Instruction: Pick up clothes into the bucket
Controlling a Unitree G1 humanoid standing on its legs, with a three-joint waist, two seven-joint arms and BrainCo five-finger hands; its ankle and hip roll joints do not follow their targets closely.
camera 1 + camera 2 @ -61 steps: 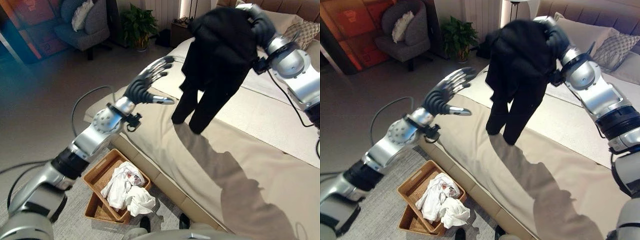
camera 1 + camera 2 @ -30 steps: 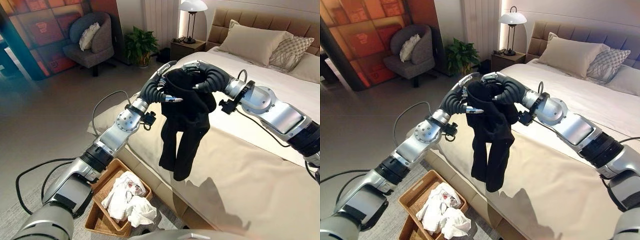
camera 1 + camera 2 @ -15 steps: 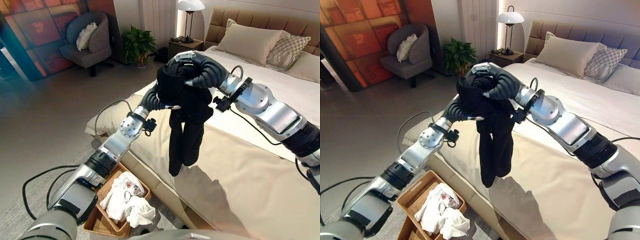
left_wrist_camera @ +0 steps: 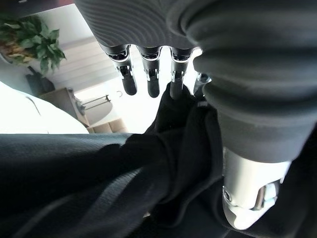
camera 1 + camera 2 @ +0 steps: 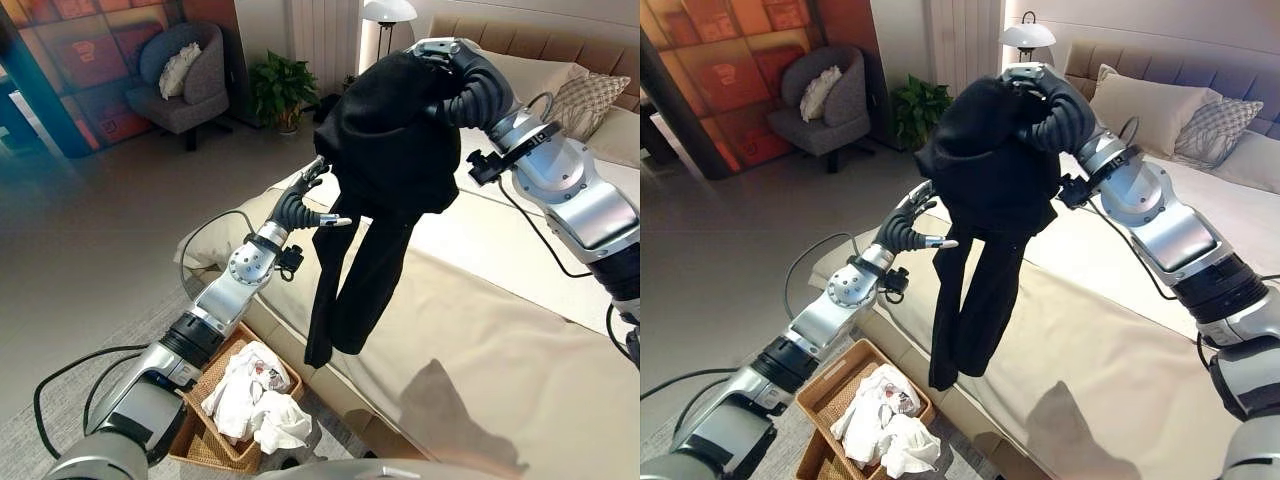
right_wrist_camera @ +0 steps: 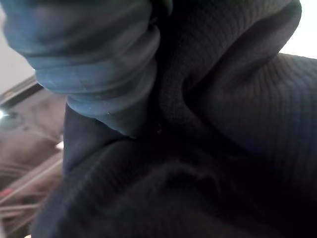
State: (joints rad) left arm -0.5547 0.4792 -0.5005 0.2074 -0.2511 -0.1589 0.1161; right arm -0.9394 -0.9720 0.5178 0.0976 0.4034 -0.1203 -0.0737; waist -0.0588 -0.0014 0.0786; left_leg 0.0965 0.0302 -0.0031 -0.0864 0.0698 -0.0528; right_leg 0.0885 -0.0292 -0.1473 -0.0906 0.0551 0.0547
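A black garment hangs in the air above the bed's near edge, its two long legs dangling toward the floor. My right hand is at the top of it, fingers curled over the bunched cloth. My left hand hovers at the garment's left side, fingers relaxed and open, their tips at the black cloth. The wicker basket stands on the floor by the bed, below and left of the hanging legs, with white clothes inside.
The wide bed with beige cover takes the right side, pillows at its head. Behind stand a lamp, a potted plant and a grey armchair. Bare floor lies left of the basket.
My right hand has lifted the black garment higher and further right. My left hand has dropped away from the bunched top and now sits lower, beside the hanging cloth.
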